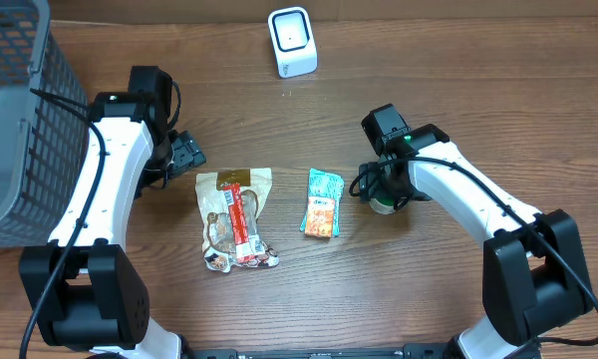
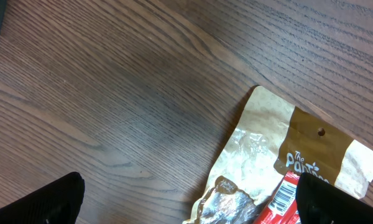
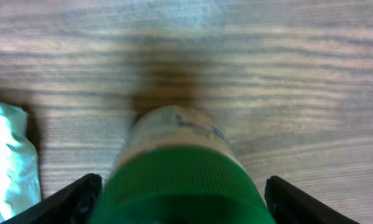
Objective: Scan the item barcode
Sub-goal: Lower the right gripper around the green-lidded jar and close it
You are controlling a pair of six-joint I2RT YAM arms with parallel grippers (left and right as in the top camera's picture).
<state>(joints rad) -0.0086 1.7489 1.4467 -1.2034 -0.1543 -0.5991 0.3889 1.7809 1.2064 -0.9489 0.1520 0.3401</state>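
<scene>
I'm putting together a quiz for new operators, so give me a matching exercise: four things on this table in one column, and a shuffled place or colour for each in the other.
Things:
1. scanner
2. basket
3. bottle cap
4. snack bag

Descriptions:
A. green
B. at the left edge of the table
C. white, upright near the far edge
D. lying flat beside the teal packet

Pairs: 1-C, 2-B, 3-A, 4-D

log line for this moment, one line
left hand: open, beside snack pouch | right hand: open, straddling green-capped bottle | scanner: no item at it
</scene>
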